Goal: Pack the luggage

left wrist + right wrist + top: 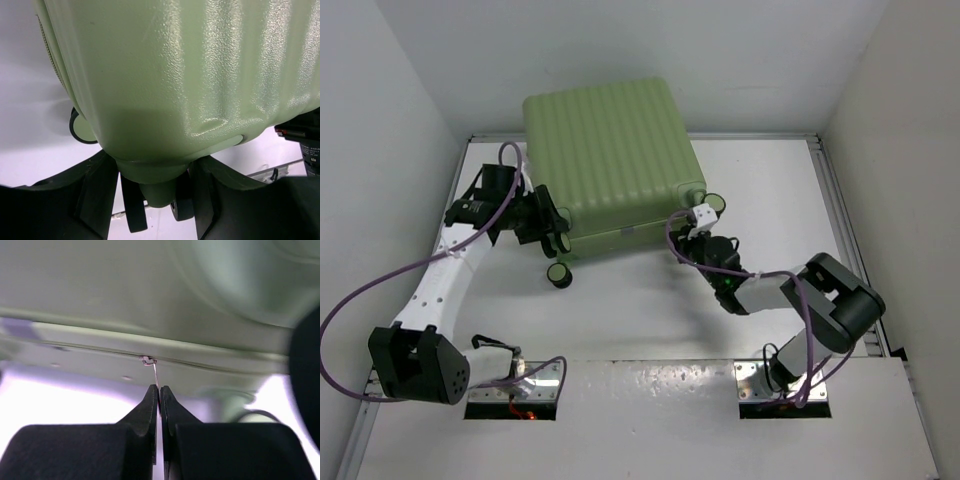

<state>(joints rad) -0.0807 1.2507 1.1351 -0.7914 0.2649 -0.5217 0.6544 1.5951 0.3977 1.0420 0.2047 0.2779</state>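
Observation:
The luggage (612,150) is a large light-green ribbed suitcase lying shut on the white table. My left gripper (546,226) is at its near left corner. In the left wrist view the fingers (97,190) stand on either side of the green wheel mount (155,172), pressed against it, with the black wheel discs (132,207) between them. My right gripper (694,228) is at the near right corner. In the right wrist view it (160,388) is shut on the thin metal zipper pull (155,374) hanging from the zipper line (215,367).
Black-and-cream wheels stick out at the near left (559,273) and the right (716,203) of the suitcase. White walls enclose the table on the left, back and right. A metal rail (840,210) runs along the right edge.

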